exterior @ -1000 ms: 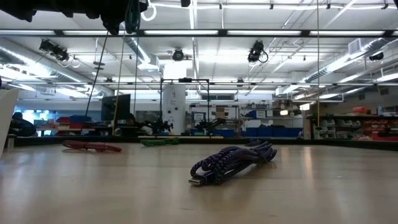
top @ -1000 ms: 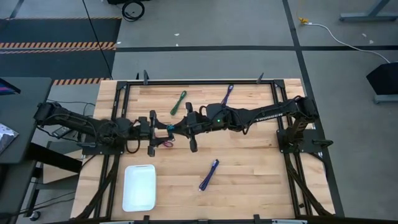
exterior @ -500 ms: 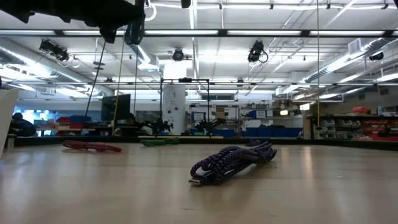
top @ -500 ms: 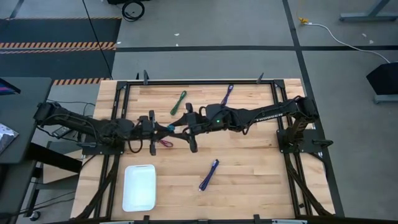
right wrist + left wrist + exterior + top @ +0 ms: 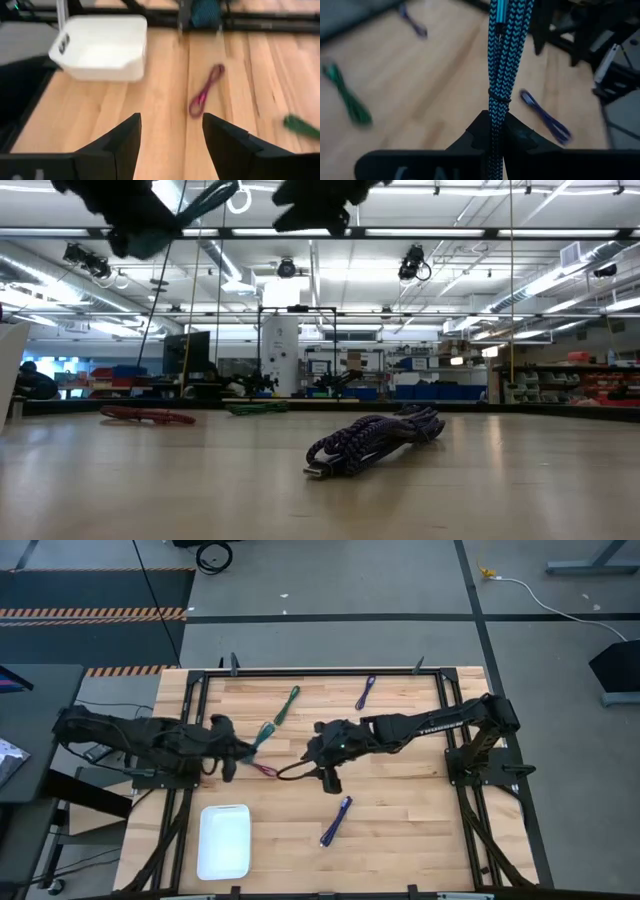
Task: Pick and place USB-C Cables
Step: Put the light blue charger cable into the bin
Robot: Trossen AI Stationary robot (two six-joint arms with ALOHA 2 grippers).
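My left gripper [image 5: 243, 747] is shut on the teal cable bundle [image 5: 262, 732], high above the table's left middle. It also shows at the top of the low view [image 5: 140, 225]. My right gripper [image 5: 312, 758] is open and empty above the table's middle, apart from the teal cable; its fingers [image 5: 117, 145] point toward the magenta cable [image 5: 205, 95]. The magenta cable [image 5: 265, 770], the green cable [image 5: 287, 705], the purple cable [image 5: 366, 692] and the blue-violet cable [image 5: 336, 821] lie flat on the wood. My left gripper pinches the teal bundle between its two fingers, just below the bundle's thin tie [image 5: 496, 120]. The fingers lie across the bundle, which sticks out past the fingertips toward the table's far right. The bundle is lifted clear of the table, its plug end [image 5: 498, 10] farthest from the fingers.
A white tray [image 5: 224, 840] stands near the table's front left; it also shows in the right wrist view [image 5: 100, 47]. Black frame rails run along the table's left, right and far edges. The blue-violet cable [image 5: 370, 442] lies closest in the low view.
Both grippers were together at the teal cable above the table's middle. My right gripper has drawn back toward the table's right and near side and turned, and is now clear of the cable. My left gripper has gone toward the table's left with the teal cable and turned.
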